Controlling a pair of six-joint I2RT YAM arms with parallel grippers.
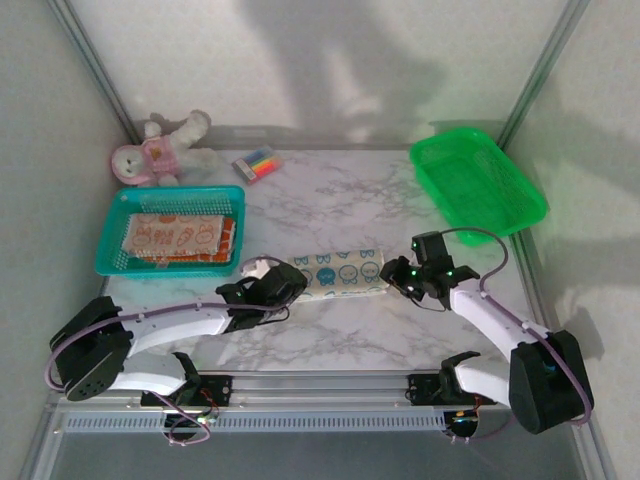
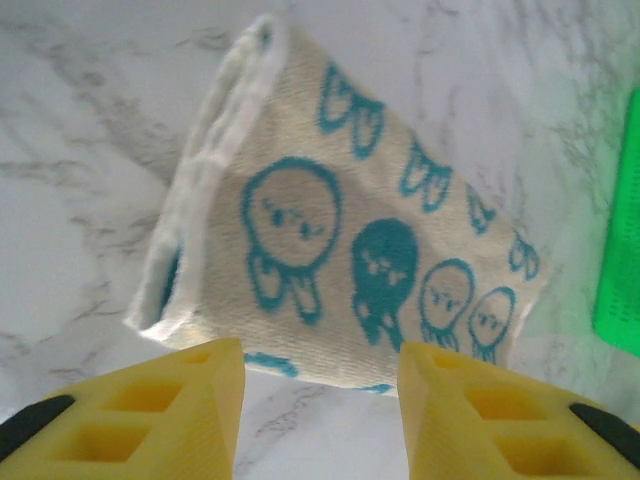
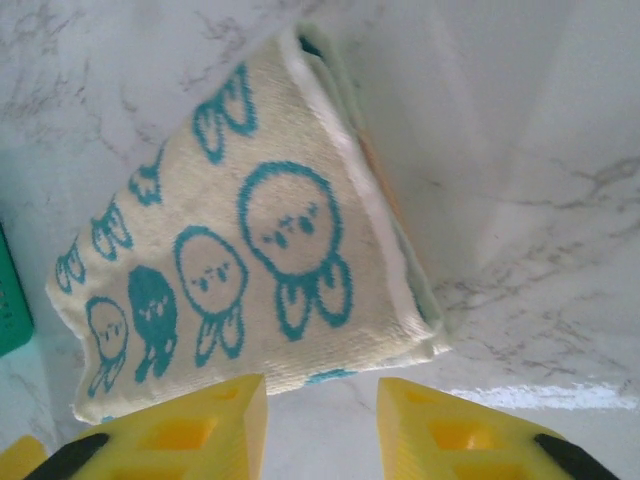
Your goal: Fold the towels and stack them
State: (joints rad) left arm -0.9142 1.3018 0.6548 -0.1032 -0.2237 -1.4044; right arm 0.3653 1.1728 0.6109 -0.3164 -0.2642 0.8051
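Note:
A white towel [image 1: 338,272] with blue cartoon figures lies folded into a long strip on the marble table, between my two grippers. The left gripper [image 1: 290,283] stands open at its left end. In the left wrist view the yellow fingers [image 2: 150,410] sit just short of the towel [image 2: 340,230], with bare table between them. My right gripper [image 1: 400,275] is open at the right end, its gap [image 3: 322,420] just clear of the towel's edge [image 3: 240,240]. A pale peach towel [image 1: 172,237] lies on an orange one [image 1: 228,235] in the teal basket [image 1: 175,193].
A green tray [image 1: 478,180] stands at the back right, and its edge [image 2: 620,260] shows in the left wrist view. A pink-and-white plush toy [image 1: 160,150] and a pack of coloured markers [image 1: 257,164] lie at the back left. Walls enclose the table.

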